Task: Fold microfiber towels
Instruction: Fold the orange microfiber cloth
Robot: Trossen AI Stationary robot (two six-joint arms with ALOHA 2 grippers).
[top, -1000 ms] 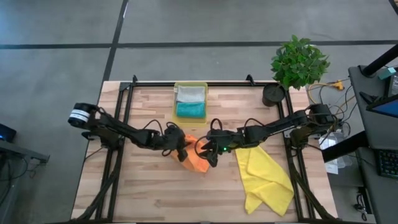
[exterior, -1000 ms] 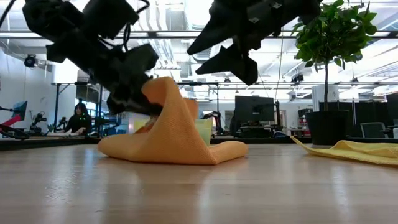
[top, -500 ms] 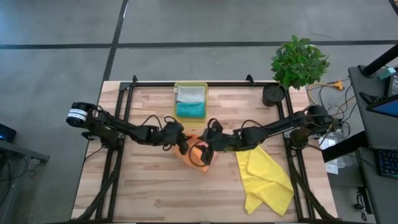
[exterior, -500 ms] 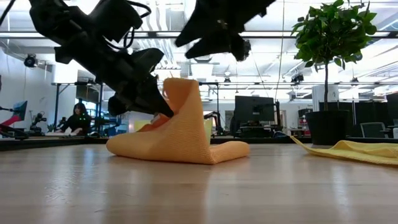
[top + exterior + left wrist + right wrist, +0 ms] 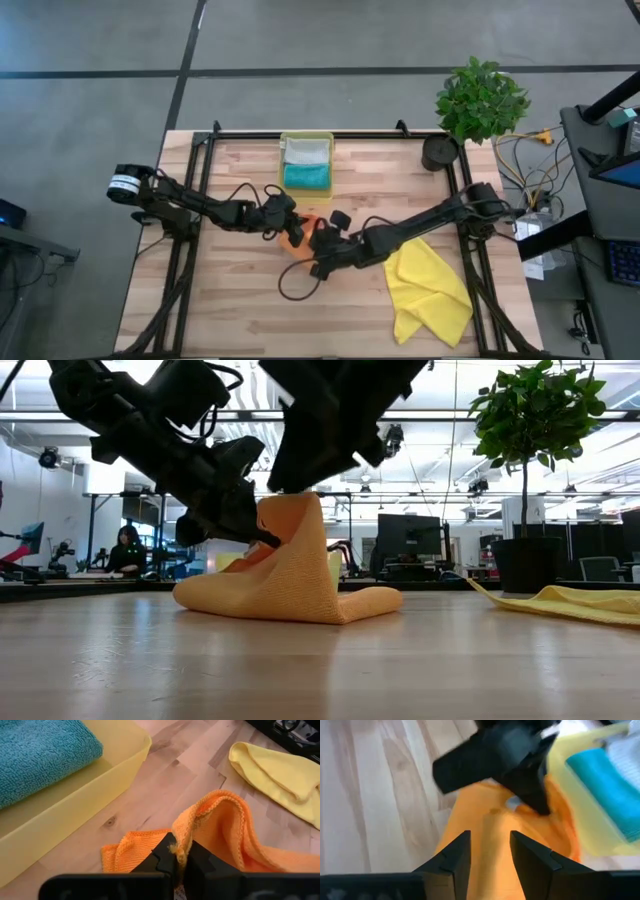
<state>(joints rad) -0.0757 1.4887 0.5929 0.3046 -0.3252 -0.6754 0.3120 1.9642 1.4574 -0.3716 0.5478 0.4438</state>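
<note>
The grey towel (image 5: 306,151) and teal towel (image 5: 306,176) lie folded in the yellow tray (image 5: 283,160) at twelve o'clock; the orange towel (image 5: 285,575) sits mid-table, part-folded, one edge pinched and lifted by the left gripper (image 5: 178,857), its fingers closed on the cloth; the right gripper (image 5: 490,851) hovers just above it, fingers parted, gripping nothing; the yellow towel (image 5: 430,285), at four o'clock, lies crumpled and untouched.

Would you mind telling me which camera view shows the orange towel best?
The low view: the orange towel shows whole, one edge lifted by the left gripper. The high view hides most of it under the arms; both wrist views show only parts.
</note>
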